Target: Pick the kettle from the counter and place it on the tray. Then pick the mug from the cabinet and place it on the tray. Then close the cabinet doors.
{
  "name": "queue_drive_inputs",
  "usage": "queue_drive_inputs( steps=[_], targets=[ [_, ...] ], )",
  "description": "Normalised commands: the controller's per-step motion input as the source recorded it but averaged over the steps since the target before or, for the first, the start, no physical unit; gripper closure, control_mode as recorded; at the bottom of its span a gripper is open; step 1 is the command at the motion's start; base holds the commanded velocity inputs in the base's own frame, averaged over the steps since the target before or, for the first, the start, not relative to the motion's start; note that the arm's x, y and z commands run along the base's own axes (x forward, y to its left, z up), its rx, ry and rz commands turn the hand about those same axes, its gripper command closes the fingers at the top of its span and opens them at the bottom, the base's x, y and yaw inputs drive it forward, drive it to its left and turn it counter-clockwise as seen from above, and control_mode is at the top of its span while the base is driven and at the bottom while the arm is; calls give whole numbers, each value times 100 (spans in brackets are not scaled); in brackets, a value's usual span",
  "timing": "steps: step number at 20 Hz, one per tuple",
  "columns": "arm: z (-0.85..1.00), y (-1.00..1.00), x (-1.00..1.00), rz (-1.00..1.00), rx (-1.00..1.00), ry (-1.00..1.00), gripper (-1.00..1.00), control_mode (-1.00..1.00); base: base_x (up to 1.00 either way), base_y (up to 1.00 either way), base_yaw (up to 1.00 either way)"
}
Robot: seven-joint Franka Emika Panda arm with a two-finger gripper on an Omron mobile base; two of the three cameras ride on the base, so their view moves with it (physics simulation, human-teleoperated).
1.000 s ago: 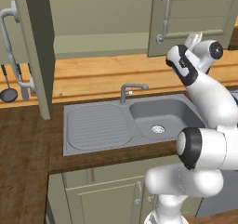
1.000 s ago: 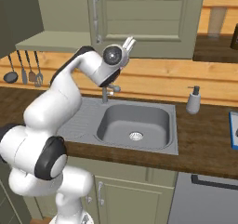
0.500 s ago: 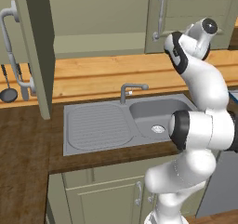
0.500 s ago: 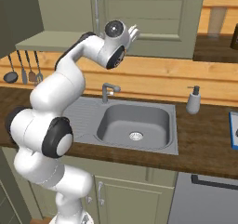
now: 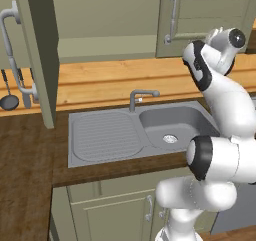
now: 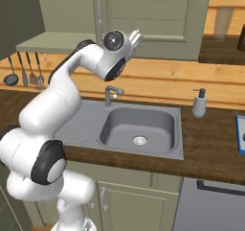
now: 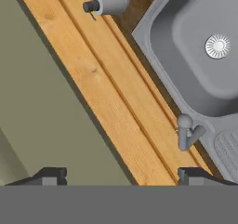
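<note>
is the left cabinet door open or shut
Open. In the left base view the left door swings out toward the camera, edge-on, showing the cabinet's pale shelf behind it. The right door lies flat and closed.

Two rear base views flanking the sink (image 5: 150, 130) (shared); hand view slanted down.

arm (image 5: 220, 105) raised by closed cabinet door (image 5: 200, 15) | left door (image 5: 37, 50) open | sink (image 5: 172, 127) – faucet (image 5: 137, 97) below

counter (image 6: 210, 144): dark matt wood-grain | sink (image 5: 125, 132): matt grey, likely metal | cabinet doors (image 6: 153, 19): matt olive paint
</note>
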Motion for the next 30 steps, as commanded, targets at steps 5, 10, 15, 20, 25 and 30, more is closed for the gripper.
queue_drive_inputs(
  steps=[5,10,15,20,25,30],
  targets=[
    [-20,21,-100,0,-12,-13,-100,-100,0,0,0],
    [-87,47,-44,0,-35,-7,-100,-100,0,0,0],
    [-3,45,-76,-5,-21,-17,-100,-100,0,0,0],
    [-6,64,-73,-6,-26,-13,-100,-100,0,0,0],
    [1,42,-100,-4,-13,-15,-100,-100,0,0,0],
    [0,64,-100,1,-11,-1,-100,-100,0,0,0]
  ],
)
